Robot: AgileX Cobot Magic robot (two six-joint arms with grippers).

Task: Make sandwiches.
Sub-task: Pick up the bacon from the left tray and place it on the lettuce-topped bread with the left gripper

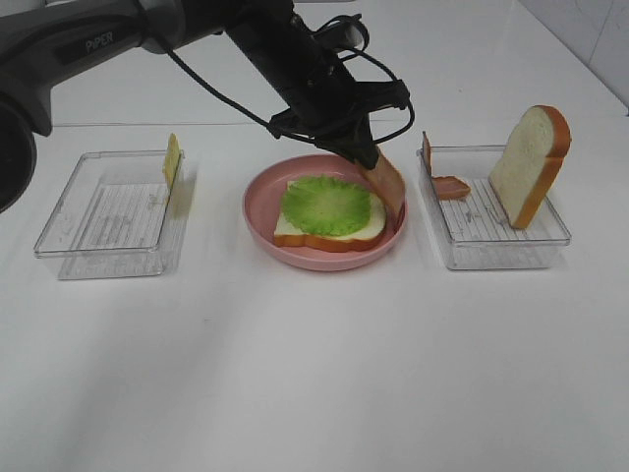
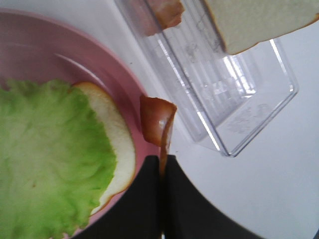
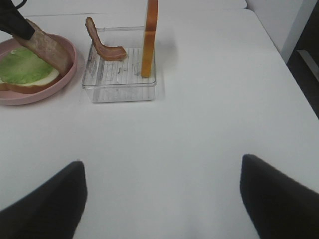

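The sandwich [image 1: 329,224] is found at the middle of the white table [image 1: 314,374], on a round pink plate [image 1: 285,251]. It is made up so far of one bread slice [image 1: 339,239] laid flat, with a ruffled green lettuce leaf [image 1: 332,205] spread over it. The left gripper [image 1: 370,155] is brought in over the plate from about 11 o'clock and is clamped tight on the upper end of a reddish-brown bacon strip [image 1: 389,187]. The strip is hung from the shut jaws down to the plate's rim at about 3 o'clock, beside the lettuce leaf rather than on it. In the left wrist view its lower end is seen curled at the plate's edge. On the dark arm [image 1: 59,59] that carries this gripper, the word "PiPER" is read in pale letters. At 3 o'clock from the plate a clear tray [image 1: 506,254] is set, in which a second bread slice [image 1: 531,162] is stood on edge and tilted. A second bacon strip [image 1: 450,187] is propped at that tray's 9 o'clock end. At 9 o'clock from the plate a second clear tray [image 1: 108,211] is placed, with a pale yellow cheese slice [image 1: 172,159] stood against its 3 o'clock wall. The right gripper [image 3: 162,194] is shown only in its own wrist view: its fingers [image 3: 50,199] are spread wide with nothing held between them, and bare table is seen beneath.
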